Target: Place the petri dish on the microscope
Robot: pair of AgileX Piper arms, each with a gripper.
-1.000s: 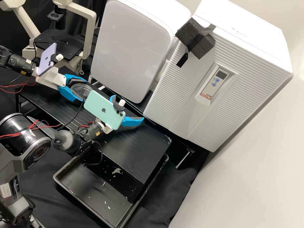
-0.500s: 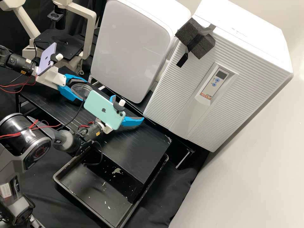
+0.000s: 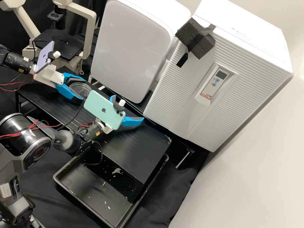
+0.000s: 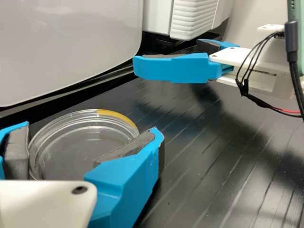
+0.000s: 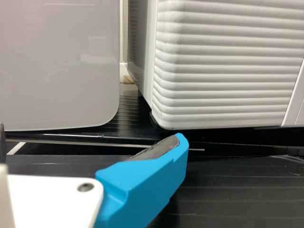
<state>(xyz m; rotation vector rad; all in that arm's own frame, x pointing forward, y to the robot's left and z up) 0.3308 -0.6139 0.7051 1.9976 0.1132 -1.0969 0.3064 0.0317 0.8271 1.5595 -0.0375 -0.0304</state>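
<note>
Jaws on the left gripper look snug around the dish; the right gripper's are wide with nothing between them. So imo we're at grip-and-carry. Dish is at the bench, can't tell if it's lifted, and not on the microscope. Next: raise it level, swing to the stage, don't let it tip.

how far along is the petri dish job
Done: the left gripper is at the petri dish, its fingers on either side. In hand: the dish looks pinched between them; whether it is off the bench I can't tell. Left: carrying it to the microscope stage and setting it down.
</note>
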